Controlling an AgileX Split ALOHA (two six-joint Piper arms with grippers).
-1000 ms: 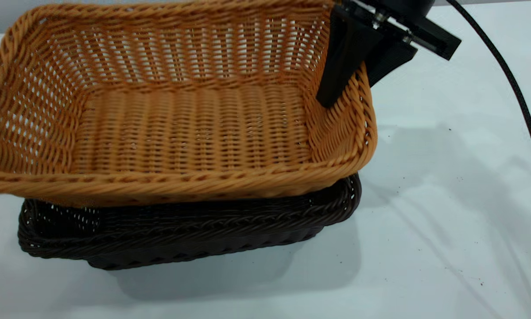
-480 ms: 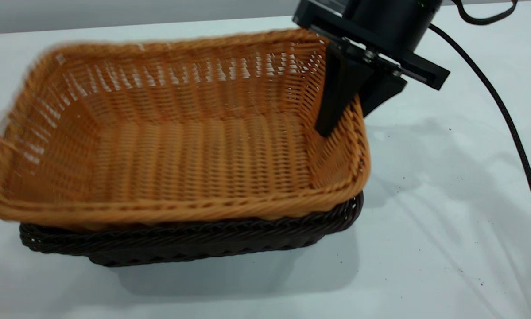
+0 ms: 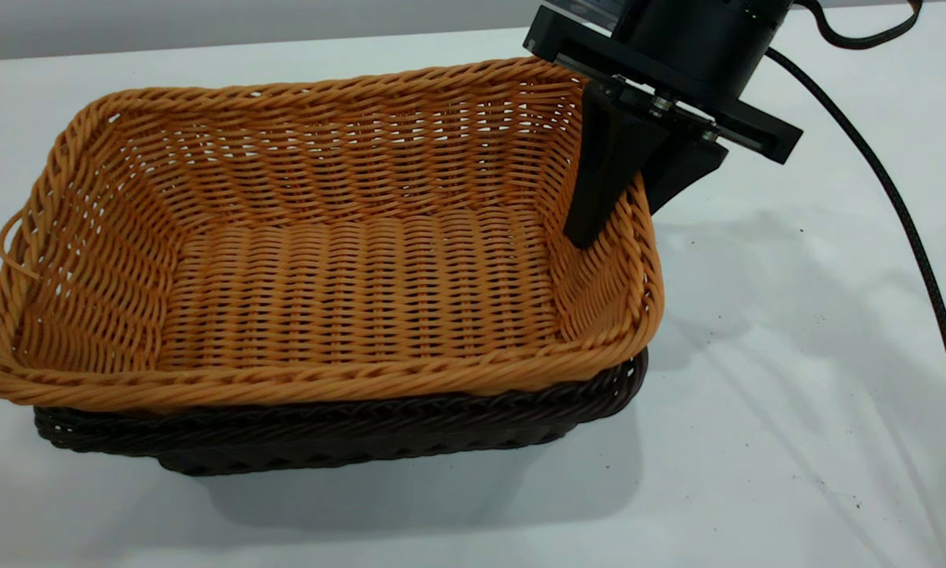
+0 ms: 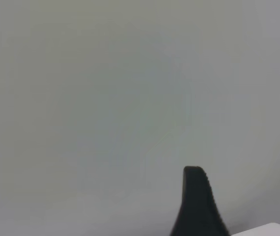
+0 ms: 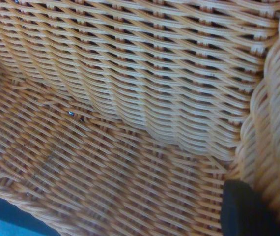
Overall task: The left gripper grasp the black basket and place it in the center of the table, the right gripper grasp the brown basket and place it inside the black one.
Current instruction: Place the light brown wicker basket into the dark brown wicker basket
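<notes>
Overhead, black-fingered right gripper (image 3: pixel 626 207) pinches orange-tan woven wicker brown basket (image 3: pixel 323 268) wall; nested in near-black wicker black basket (image 3: pixel 346 430) on plain white table (image 3: pixel 788 394). Left gripper (image 4: pixel 199 206) elsewhere; fingers' state unclear.

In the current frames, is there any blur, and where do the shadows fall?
Exterior view: sharp, with soft shadows on the table in front of the black basket and beside the right gripper. Right wrist view: close brown basket weave, fingertip soft.

Orange-tan brown basket (image 3: pixel 323 260) sits nested — level — inside the black basket (image 3: pixel 346 430).
</notes>
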